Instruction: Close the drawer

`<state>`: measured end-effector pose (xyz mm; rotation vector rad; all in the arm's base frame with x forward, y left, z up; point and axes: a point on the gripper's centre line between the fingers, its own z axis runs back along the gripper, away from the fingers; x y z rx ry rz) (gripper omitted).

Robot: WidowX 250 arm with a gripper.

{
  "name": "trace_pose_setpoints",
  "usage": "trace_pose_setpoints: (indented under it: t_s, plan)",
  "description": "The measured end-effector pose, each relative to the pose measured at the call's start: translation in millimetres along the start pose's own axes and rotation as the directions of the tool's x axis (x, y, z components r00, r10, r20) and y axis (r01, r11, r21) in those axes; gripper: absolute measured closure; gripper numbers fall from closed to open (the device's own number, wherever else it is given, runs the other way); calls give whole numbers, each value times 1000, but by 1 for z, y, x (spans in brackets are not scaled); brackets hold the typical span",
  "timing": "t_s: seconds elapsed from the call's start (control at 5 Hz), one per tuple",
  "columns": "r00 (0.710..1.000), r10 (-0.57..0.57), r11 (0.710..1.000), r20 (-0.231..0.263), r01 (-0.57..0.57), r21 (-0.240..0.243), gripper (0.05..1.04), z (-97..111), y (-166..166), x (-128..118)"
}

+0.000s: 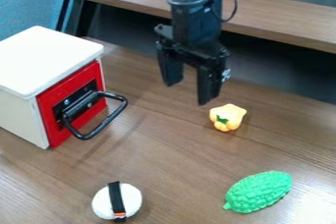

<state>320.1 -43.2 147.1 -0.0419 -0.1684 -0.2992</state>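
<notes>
Camera view: drawer [66,88] sits in white box [42,58], apparently flush, though the slanted angle leaves a slight gap hard to judge. Black handle [105,123] juts from its front. Gripper [189,93] hangs right of the drawer, above the table [177,154], fingers spread. Pepper [227,117] lies right of the drawer; white ball [133,200] and green toy [259,192], nearer the camera than it.

The black arm [189,21] has a greyish collar [186,0], looping dark cable [234,7] and blocky two-fingered hand [188,91].

Brown wooden table [172,152], white box [42,56] with red drawer [51,99], yellow toy pepper [230,115], bumpy green toy [259,192], black-banded white toy [133,198]
</notes>
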Motion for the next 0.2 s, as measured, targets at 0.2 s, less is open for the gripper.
trace_pose_setpoints:
  t_s: [0.2]
  plan:
    - [1000,-7,1000,11,7,10,85,7,-1,4]
